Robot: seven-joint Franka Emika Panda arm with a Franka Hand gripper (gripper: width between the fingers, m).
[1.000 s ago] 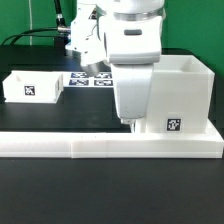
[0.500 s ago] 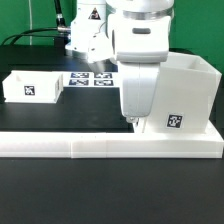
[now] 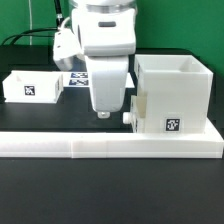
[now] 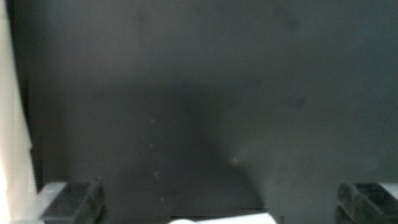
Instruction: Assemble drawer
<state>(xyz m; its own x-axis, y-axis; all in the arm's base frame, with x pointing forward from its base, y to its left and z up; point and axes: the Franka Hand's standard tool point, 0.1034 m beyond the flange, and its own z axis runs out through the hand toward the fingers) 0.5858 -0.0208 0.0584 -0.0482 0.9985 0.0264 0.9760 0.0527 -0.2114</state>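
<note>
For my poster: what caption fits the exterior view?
Robot's open end effector hovers between small tray and large drawer housing.

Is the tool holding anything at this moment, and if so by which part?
Nothing is held. The tool is open, with table and a bit of a white part showing between its fingers.

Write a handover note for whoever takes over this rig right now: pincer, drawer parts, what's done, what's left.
Pincer: open and holding nothing, low over the black table between the housing and the tray.
Housing: upright at the exterior view's right, against the border wall, tag facing the camera.
Tray: at the exterior view's left, apart from the housing and back from the wall.
Done: housing seems to be in place.
Left: pick up the tray and fit it into the housing; another tray is already in it.
</note>
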